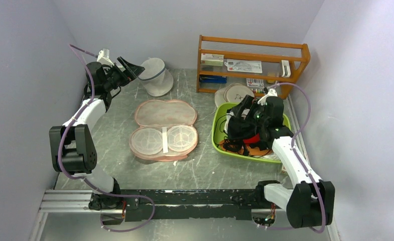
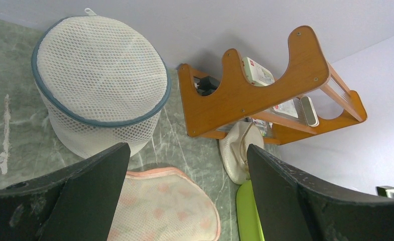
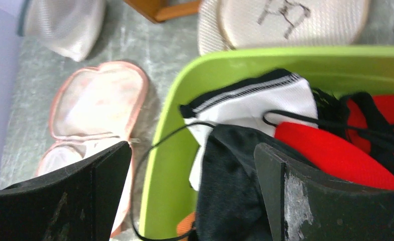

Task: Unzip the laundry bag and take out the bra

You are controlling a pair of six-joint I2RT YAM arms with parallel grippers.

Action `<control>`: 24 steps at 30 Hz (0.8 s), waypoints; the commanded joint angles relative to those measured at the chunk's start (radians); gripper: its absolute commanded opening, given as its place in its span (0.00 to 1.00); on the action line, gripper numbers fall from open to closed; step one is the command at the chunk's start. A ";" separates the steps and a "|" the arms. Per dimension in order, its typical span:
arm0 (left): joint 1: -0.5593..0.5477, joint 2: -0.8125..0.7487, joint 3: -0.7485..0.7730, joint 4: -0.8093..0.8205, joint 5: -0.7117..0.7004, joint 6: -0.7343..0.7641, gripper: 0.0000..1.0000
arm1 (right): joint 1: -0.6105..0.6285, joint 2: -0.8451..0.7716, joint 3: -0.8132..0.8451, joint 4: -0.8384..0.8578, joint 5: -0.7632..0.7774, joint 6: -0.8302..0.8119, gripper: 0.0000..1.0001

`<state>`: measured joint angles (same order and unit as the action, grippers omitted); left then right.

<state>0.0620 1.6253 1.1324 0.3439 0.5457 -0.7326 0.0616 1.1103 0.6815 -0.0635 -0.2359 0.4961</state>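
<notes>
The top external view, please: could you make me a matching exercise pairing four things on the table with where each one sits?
Things:
1. laundry bag
2. black bra
3. white mesh cylinder
4. wooden rack

Places:
a. in the green bin
b. back right, behind the bin
c. unzipped and spread open in the middle of the table
d. back left corner

Pairs: 1-c; 2-a; 3-d; 4-b
</notes>
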 commanded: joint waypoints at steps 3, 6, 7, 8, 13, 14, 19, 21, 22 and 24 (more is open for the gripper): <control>0.001 -0.023 0.030 0.011 0.007 0.020 0.99 | 0.106 -0.001 0.084 -0.099 0.035 -0.063 0.94; -0.007 -0.024 0.033 -0.002 -0.004 0.037 0.99 | 0.215 0.036 0.093 -0.074 0.041 -0.076 0.94; -0.011 -0.025 0.033 -0.005 -0.008 0.044 0.99 | 0.238 0.059 0.097 -0.061 0.031 -0.071 0.94; -0.015 -0.026 0.034 -0.008 -0.011 0.050 0.99 | 0.263 0.084 0.104 -0.043 0.009 -0.062 0.94; -0.025 -0.025 0.034 -0.013 -0.018 0.066 0.99 | 0.389 0.232 0.158 0.071 -0.045 -0.004 0.94; -0.025 -0.024 0.036 -0.019 -0.021 0.075 0.99 | 0.414 0.271 0.176 0.090 -0.033 -0.003 0.94; -0.025 -0.023 0.042 -0.024 -0.017 0.078 0.99 | 0.524 0.468 0.353 0.092 0.064 -0.073 0.93; -0.025 -0.026 0.042 -0.026 -0.021 0.085 0.99 | 0.563 0.562 0.442 0.064 0.162 -0.144 0.92; -0.026 -0.025 0.044 -0.033 -0.023 0.088 0.99 | 0.579 0.605 0.485 0.051 0.196 -0.177 0.91; -0.025 -0.022 0.046 -0.033 -0.017 0.084 0.99 | 0.606 0.684 0.564 0.039 0.254 -0.236 0.90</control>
<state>0.0422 1.6253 1.1347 0.3092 0.5335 -0.6655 0.6201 1.6806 1.1194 -0.0193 -0.1413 0.3992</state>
